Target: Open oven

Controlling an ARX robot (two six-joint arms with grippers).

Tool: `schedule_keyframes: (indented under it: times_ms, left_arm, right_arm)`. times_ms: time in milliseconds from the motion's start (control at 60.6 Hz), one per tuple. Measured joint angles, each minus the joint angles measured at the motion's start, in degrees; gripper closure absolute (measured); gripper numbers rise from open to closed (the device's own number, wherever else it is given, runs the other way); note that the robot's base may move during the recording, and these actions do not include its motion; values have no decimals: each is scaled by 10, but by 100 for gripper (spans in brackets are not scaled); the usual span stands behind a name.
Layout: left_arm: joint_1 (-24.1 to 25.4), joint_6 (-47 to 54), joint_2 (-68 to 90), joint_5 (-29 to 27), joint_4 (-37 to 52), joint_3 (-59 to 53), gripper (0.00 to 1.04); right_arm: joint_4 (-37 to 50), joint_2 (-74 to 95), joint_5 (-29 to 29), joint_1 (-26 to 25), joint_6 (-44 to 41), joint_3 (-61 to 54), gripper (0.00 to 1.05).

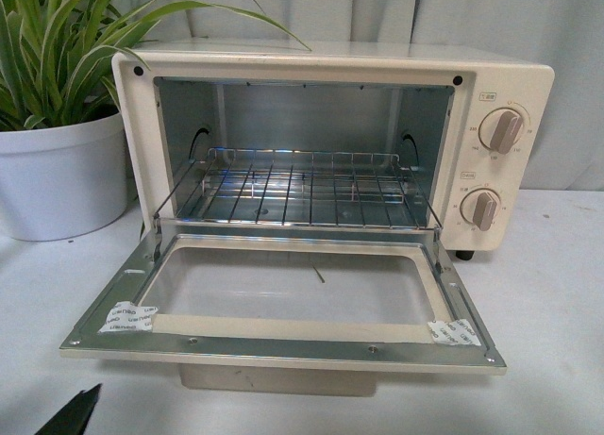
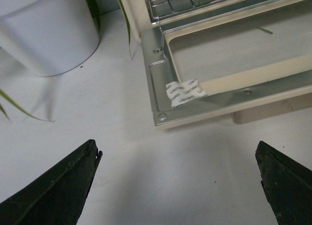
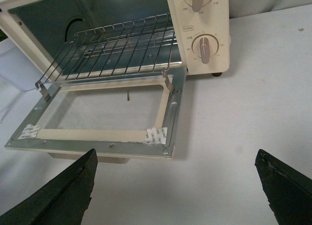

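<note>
The cream-white oven (image 1: 500,81) stands on the white table, its door (image 1: 283,336) swung fully down and lying flat, glass window up. The wire rack (image 1: 302,185) shows inside, two beige knobs (image 1: 502,130) on the right panel. The door also shows in the left wrist view (image 2: 195,105) and the right wrist view (image 3: 97,139). My left gripper (image 2: 178,159) is open and empty over bare table, short of the door's front left corner; one black finger tip (image 1: 80,414) shows in the front view. My right gripper (image 3: 175,164) is open and empty, short of the door's front right corner.
A white pot (image 1: 57,175) with a long-leaved green plant (image 1: 66,39) stands left of the oven, also in the left wrist view (image 2: 46,32). The white table (image 1: 557,303) extends right of the oven. A grey curtain hangs behind.
</note>
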Motion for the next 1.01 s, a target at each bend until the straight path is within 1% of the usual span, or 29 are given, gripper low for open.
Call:
schedule_keyframes:
  times_ms: [132,215,396,479,512,594,627,858,891,924,957,974,1007]
  left_arm:
    - [-7,-12,-117,-12,-89,-21,7]
    - [-11,-26,-212,-22,-162,-35,7]
    - [-11,-32,-357,-38,-256,-48,7]
    - [2,-34,-398,-28,-268,-49,7]
    - [16,-40,-414,-23,-280,-49,7]
    - [50,-38,-442,-16,-268,-58,7]
    - [55,-38,-447,-16,-268,-58,7]
    - [59,-38,-450,-14,-268,-58,7]
    - [60,-39,-451,-11,-266,-59,7]
    - [66,-45,-459,8,-249,-67,11]
    - [79,-51,-471,34,-236,-77,17]
    - [88,-54,-480,47,-238,-80,20]
    - [102,-58,-492,62,-241,-80,26]
  right_arm:
    - [-40,-50,2,9,-4,-2,9]
    - [-72,-89,13,21,-5,-8,9]
    - [-107,-150,47,45,-3,-34,9]
    - [-113,-173,50,46,-3,-42,9]
    - [-113,-181,46,42,-1,-44,9]
    - [-110,-199,46,34,0,-49,9]
    - [-110,-202,48,32,1,-49,9]
    - [-110,-203,47,31,3,-50,9]
    - [-94,-209,66,39,-5,-57,11]
    - [-43,-223,146,51,-44,-78,18]
    - [-17,-236,184,51,-71,-92,23]
    - [-9,-245,197,50,-85,-99,27]
    - [-6,-257,201,40,-107,-105,32]
